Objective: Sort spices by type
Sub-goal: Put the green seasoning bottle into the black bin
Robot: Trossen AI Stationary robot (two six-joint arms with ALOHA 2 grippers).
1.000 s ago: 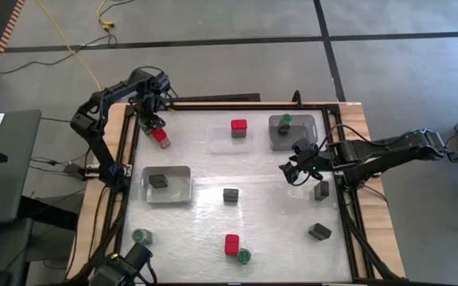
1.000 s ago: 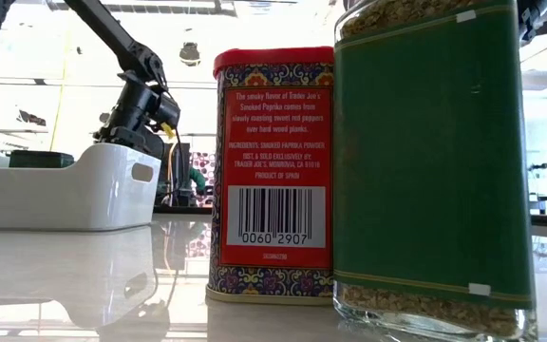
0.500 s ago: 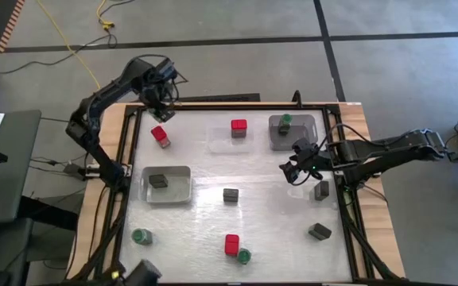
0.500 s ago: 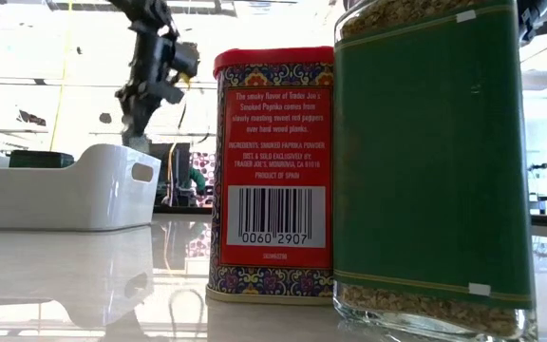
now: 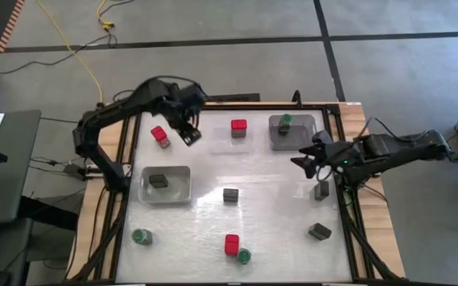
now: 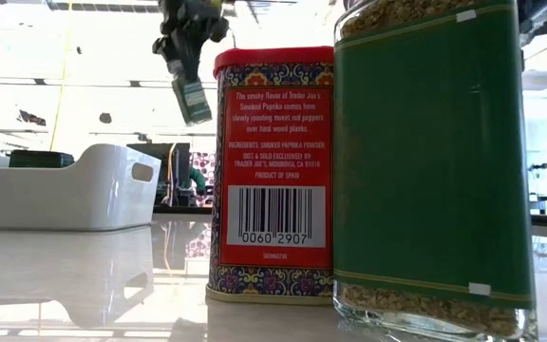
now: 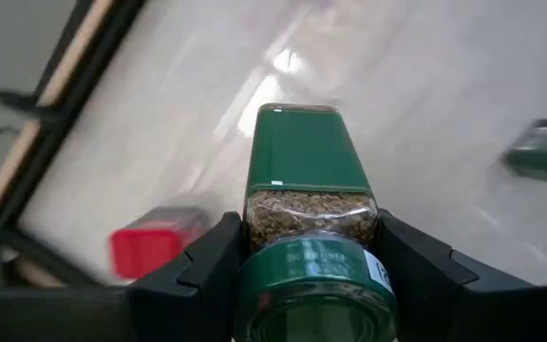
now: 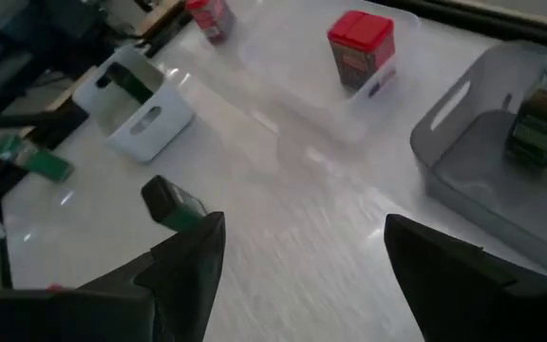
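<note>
My left gripper (image 5: 190, 133) is over the far left part of the table, shut on a green-lidded jar (image 7: 304, 157), which also shows in the low view (image 6: 192, 99). My right gripper (image 5: 301, 162) hovers open and empty near the grey tray, its fingers spread wide (image 8: 302, 249). A red block (image 5: 160, 135) stands on the table just left of the left gripper. Another red block (image 5: 238, 127) sits in the clear tray, and a green-lidded jar (image 5: 285, 121) in the grey tray. A dark tin (image 5: 158, 181) lies in the white tray. More tins, jars and a red block stand scattered on the table. My left gripper pinches the jar between its two fingers (image 7: 207, 271) at the lid end (image 7: 254, 249), one finger on each side. The jar's body points away along the fingers. It is lifted clear and hangs tilted below the gripper in the low view.
A clear tray (image 5: 221, 141), a grey tray (image 5: 302, 137) and a white tray (image 5: 180, 191) sit on the table. Loose tins (image 5: 230, 195), (image 5: 321, 189), (image 5: 320, 231) stand mid-table and right. A red block (image 6: 272, 171) and a jar (image 6: 430, 161) fill the low view.
My left gripper has carried the jar from the far left corner toward the table's right, past the standing red block, and has risen in the low view. My right arm has drawn back slightly toward the right edge. The red block by the corner has stayed in place.
</note>
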